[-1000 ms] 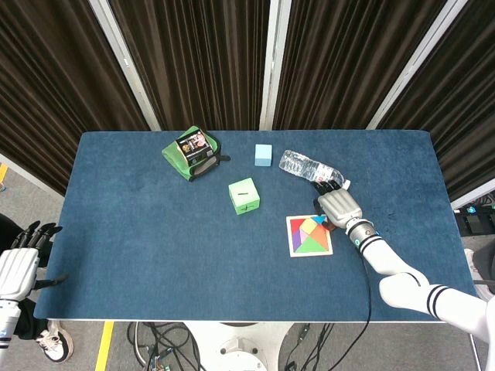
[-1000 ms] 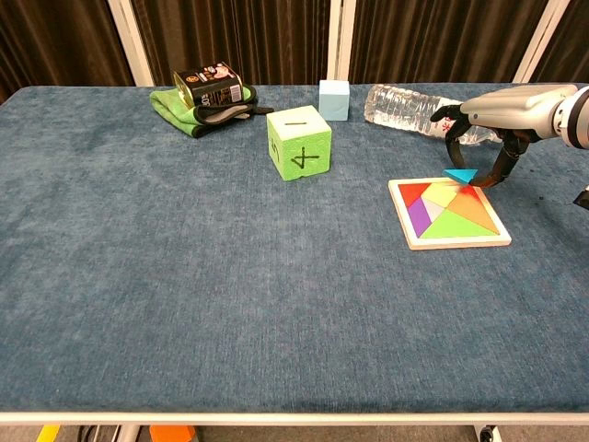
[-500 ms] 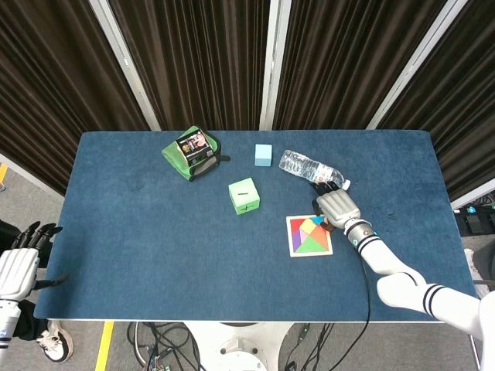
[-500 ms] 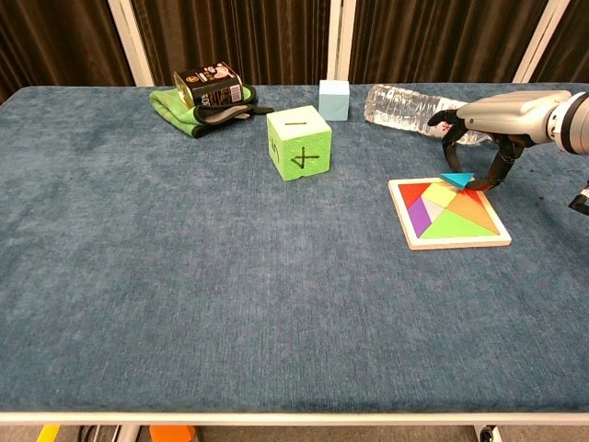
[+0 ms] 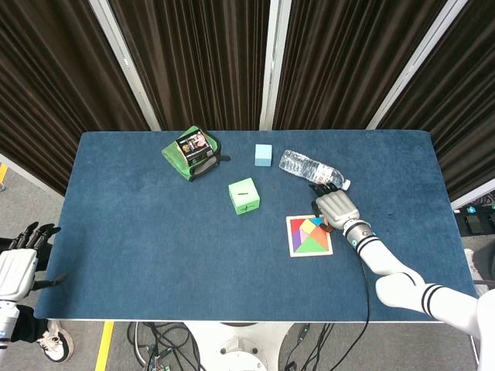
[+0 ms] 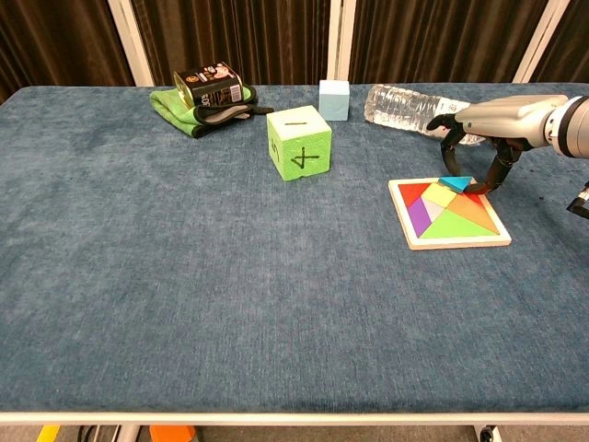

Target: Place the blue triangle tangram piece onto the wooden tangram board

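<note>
Blue tabletop (image 6: 184,276), dark curtains behind. Right hand (image 6: 492,124) pinches the blue triangle (image 6: 456,183) in its fingers (image 6: 498,173), directly above the far edge of the wooden board (image 6: 448,214); contact probably made, unclear. Left hand (image 5: 17,267) idle, far off.

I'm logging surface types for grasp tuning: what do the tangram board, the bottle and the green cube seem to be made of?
Tangram board: pale wood, matte, judging by its light tan rim; the painted pieces look flat-coloured. Bottle: clear thin plastic, glossy, see-through with ribbed glints. Green cube: possibly foam or painted wood; matte, softly rounded edges, so uncertain.
</note>
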You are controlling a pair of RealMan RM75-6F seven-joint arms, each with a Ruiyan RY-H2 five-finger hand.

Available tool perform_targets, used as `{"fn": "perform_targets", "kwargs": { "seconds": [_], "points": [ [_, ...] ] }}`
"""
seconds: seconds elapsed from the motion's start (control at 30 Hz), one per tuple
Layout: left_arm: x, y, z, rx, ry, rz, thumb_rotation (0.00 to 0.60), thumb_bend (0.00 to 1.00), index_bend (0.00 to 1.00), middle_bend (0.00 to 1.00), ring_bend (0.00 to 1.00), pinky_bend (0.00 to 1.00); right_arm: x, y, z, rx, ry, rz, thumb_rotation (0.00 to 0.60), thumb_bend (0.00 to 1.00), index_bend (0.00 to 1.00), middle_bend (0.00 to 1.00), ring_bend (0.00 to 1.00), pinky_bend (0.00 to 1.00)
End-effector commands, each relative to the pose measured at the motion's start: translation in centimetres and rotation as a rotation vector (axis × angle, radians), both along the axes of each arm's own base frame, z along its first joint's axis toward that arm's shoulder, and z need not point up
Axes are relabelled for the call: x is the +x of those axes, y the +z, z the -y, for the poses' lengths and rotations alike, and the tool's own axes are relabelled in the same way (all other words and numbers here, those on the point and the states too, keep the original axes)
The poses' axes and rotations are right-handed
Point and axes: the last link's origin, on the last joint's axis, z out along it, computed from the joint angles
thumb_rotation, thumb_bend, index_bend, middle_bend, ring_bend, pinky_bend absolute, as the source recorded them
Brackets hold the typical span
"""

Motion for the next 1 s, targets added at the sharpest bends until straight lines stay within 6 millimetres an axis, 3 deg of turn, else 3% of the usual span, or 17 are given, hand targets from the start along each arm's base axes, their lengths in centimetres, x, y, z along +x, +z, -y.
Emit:
{"fn": "perform_targets", "kwargs": {
  "seconds": [0.03,0.3,0.73,1.0],
  "points": [
    [0.0,0.0,0.0,0.0,0.001,0.0,0.6,0.07,0.16,0.11,0.0,0.14,0.0,-0.1,0.0,0.003,-0.002,-0.002,0.6,0.25,0.45,0.02,0.0,0.0],
    [0.0,0.1,0.0,0.003,0.002,0.002,0.6,0.07,0.17,0.11,0.0,0.14,0.0,-0.2,-0.1,0.005,0.003,-0.007,0.6,0.25,0.25,0.02,0.0,0.0],
    [0.3,0.3,-0.1,0.012,-0.012,0.009,0.6,0.07,0.17,0.11,0.0,0.14,2.1,1.9,-0.1,-0.042,0.056,0.072,0.6,0.25,0.21,0.02,0.0,0.0],
    [0.4,0.3,-0.1,0.006,-0.015,0.007,0.6,0.07,0.17,0.11,0.0,0.14,2.4,0.8,-0.6,-0.055,0.111,0.069,0.6,0.17,0.0,0.0,0.0,0.0]
  ]
}}
